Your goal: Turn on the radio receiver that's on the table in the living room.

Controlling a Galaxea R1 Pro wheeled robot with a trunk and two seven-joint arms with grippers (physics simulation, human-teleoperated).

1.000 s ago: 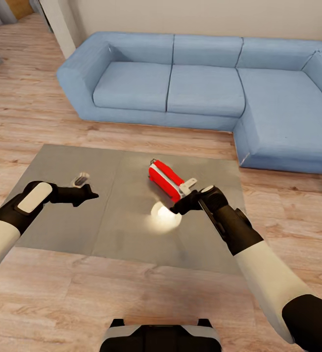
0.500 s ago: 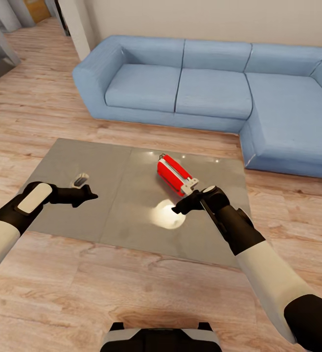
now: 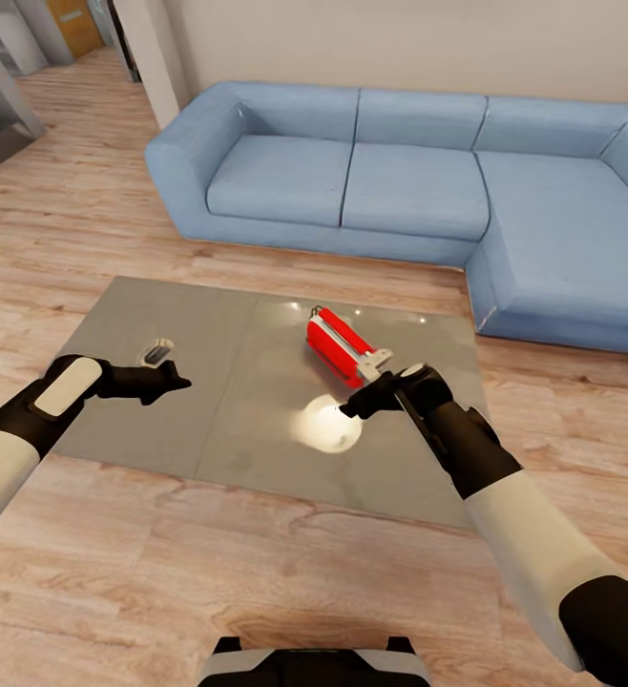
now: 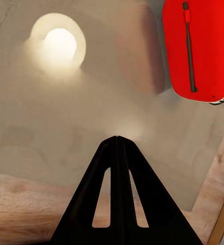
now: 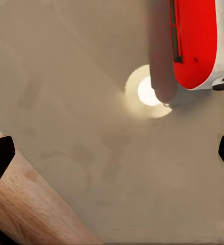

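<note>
My right gripper (image 3: pixel 360 408), fingers spread wide, hovers just short of the radio receiver (image 3: pixel 339 344) lying mid-table (image 3: pixel 161 315); I should aim for its near end. My left gripper (image 3: pixel 176 384) is pinched together.
</note>
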